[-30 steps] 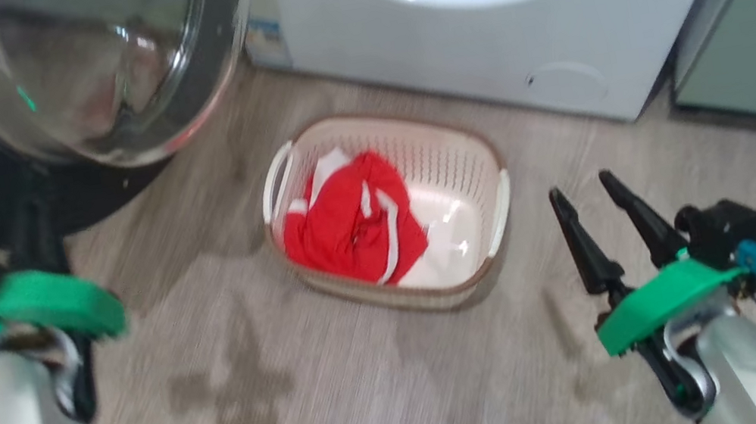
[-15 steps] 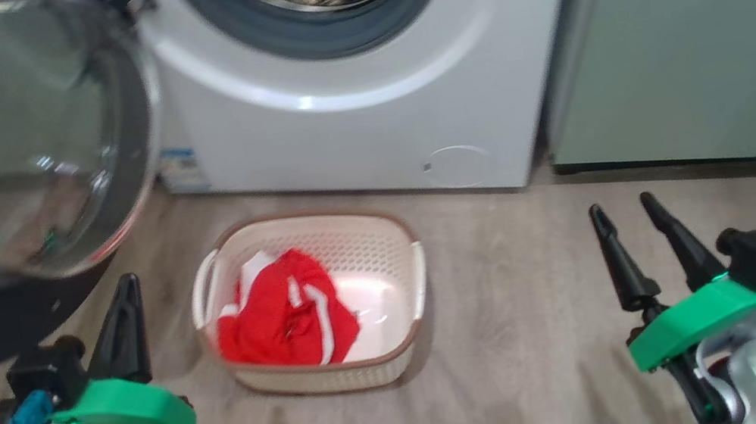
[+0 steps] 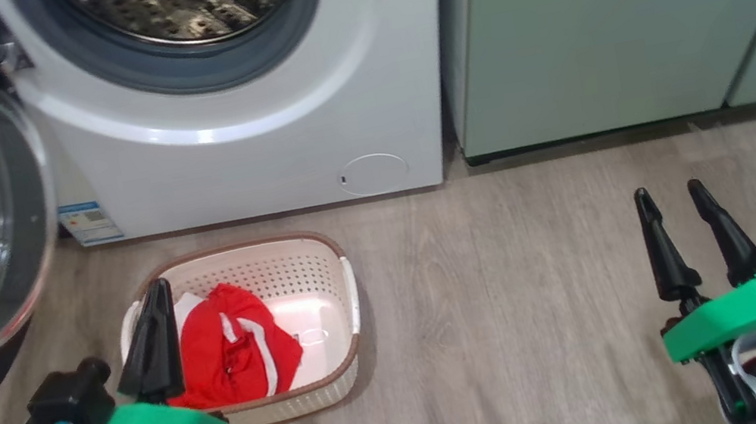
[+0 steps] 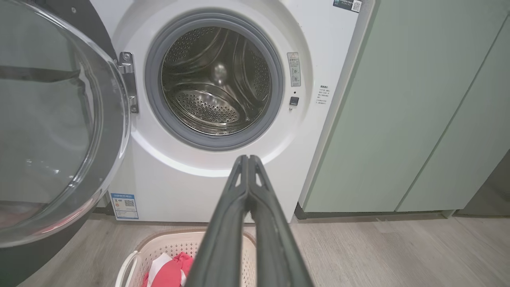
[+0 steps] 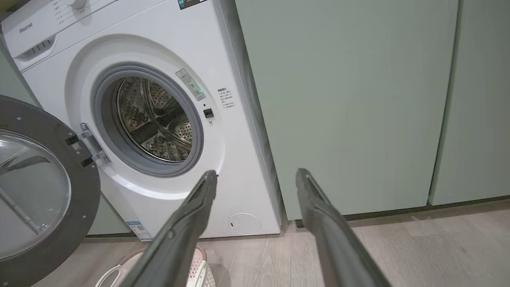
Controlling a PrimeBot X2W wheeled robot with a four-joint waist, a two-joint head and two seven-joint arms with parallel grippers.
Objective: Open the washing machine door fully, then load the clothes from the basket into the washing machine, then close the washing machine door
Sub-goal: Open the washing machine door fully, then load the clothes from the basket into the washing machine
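Looks like a laundry corner in a home. Judged so from a white household front-load washing machine (image 3: pixel 262 162) standing directly on a grey wood-look plank floor (image 3: pixel 555 305), pressed up beside tall, flat pale green cabinets (image 3: pixel 583 16) with a dark plinth at the bottom. Shows a perforated steel drum (image 4: pixel 215 79) behind a grey rubber gasket (image 4: pixel 153 79), the round glass washing machine door (image 4: pixel 59 131) swung open on its hinge, a blue energy sticker (image 3: pixel 89 222) low on the front and a program dial (image 5: pixel 75 2) on the top panel. Holds a cream plastic basket (image 3: pixel 265 269) of red clothes (image 3: pixel 232 351) on the floor before the machine. Domestic in scale and finish.
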